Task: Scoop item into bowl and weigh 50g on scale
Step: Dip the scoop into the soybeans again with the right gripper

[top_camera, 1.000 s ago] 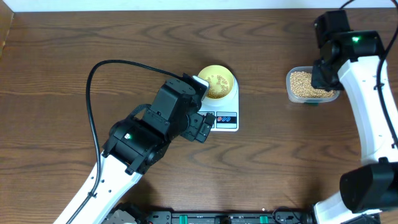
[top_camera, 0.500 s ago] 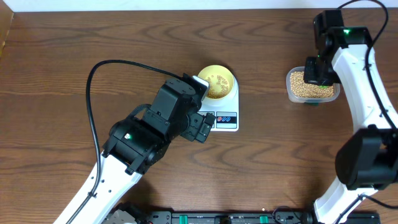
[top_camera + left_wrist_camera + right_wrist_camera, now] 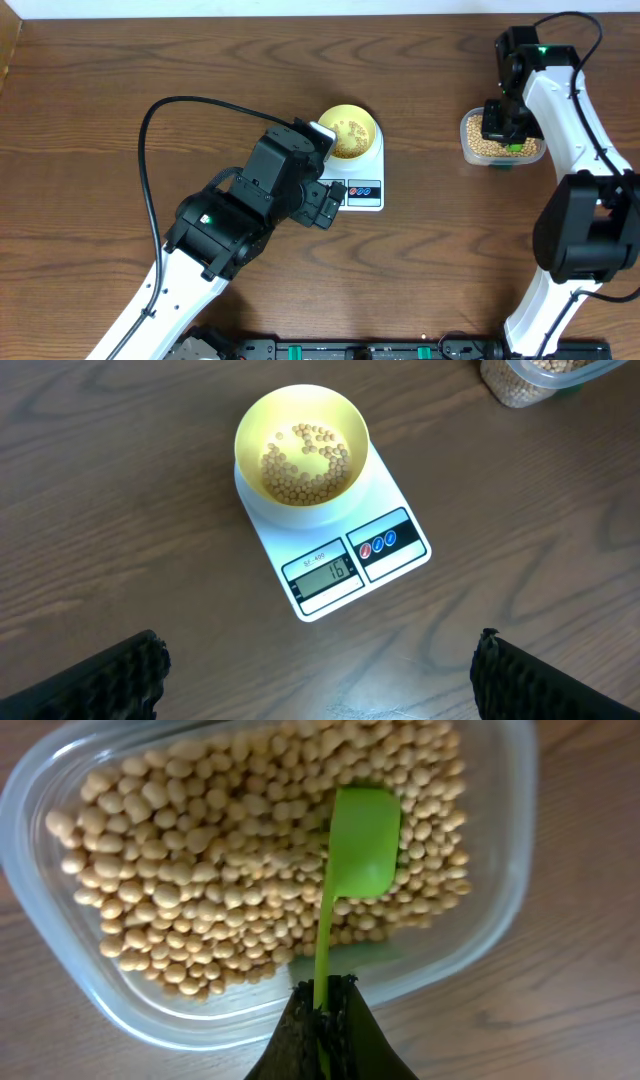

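The pale-yellow bowl point(image 3: 350, 130) sits on the white scale point(image 3: 362, 178) and holds a thin layer of tan beans point(image 3: 305, 458); the display point(image 3: 322, 573) reads 16. My left gripper point(image 3: 315, 680) is open and empty, hovering in front of the scale. My right gripper point(image 3: 322, 1010) is shut on the handle of a green scoop point(image 3: 358, 845), whose empty head sits over the beans point(image 3: 210, 870) in the clear plastic container point(image 3: 501, 138) at the far right.
The container's rim point(image 3: 500, 920) surrounds the scoop. The left arm's black body point(image 3: 255, 200) and cable point(image 3: 150, 140) cover the table left of the scale. The container also shows at the top right of the left wrist view point(image 3: 530, 375).
My right arm has moved left and inward over the container, bringing the scoop above the beans. The left arm, bowl and scale have not moved.
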